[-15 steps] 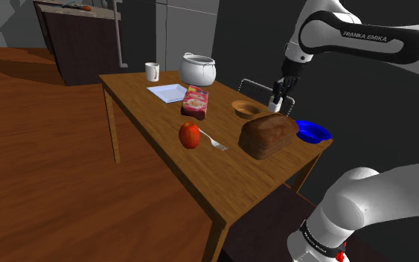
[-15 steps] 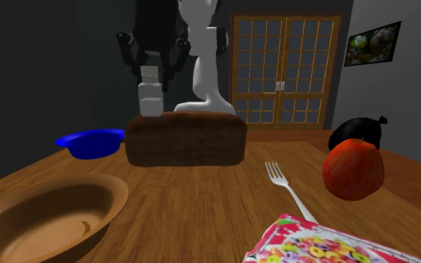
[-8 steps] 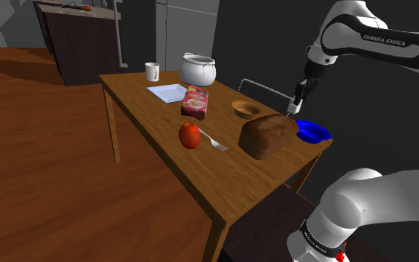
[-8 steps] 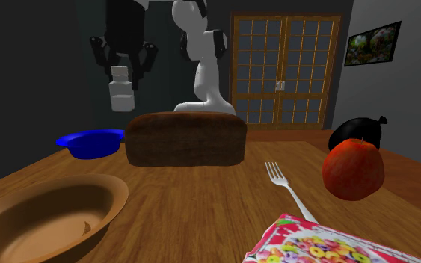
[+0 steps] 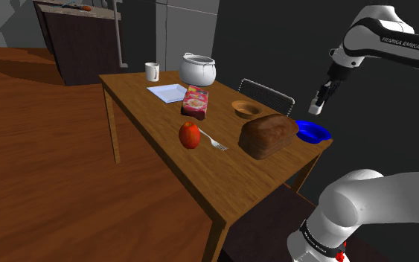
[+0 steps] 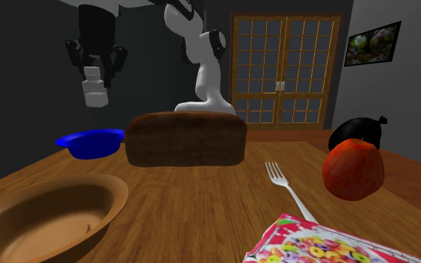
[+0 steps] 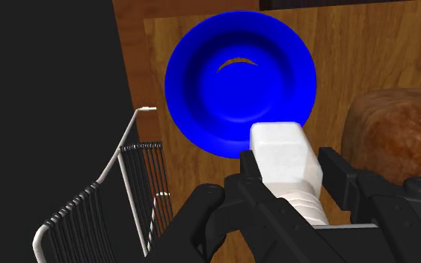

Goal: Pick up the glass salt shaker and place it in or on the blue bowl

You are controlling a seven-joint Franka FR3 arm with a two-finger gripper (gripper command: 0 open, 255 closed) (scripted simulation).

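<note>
My gripper [image 5: 319, 99] is shut on the salt shaker [image 5: 316, 106], a whitish ribbed bottle, and holds it in the air above the blue bowl [image 5: 312, 132] at the table's far corner. In the second exterior view the salt shaker [image 6: 93, 88] hangs in the gripper [image 6: 93, 78] a good way above the blue bowl [image 6: 89, 143]. Seen from the wrist, the salt shaker [image 7: 289, 164] sits clasped between the fingers [image 7: 343, 175], with the blue bowl [image 7: 231, 75] below and just ahead, nothing in it.
A loaf of bread [image 5: 268, 135] lies next to the bowl, a brown bowl [image 5: 246, 109] behind it. An apple [image 5: 190, 135], fork [image 5: 213, 141], cereal box [image 5: 195, 101], white pot [image 5: 198, 70] and mug [image 5: 152, 71] stand on the table [image 5: 200, 171]. A wire chair [image 7: 119, 194] stands off the table's edge.
The gripper has carried the shaker up and toward the shoulder view's right, from beside the bread loaf to above the blue bowl.
</note>
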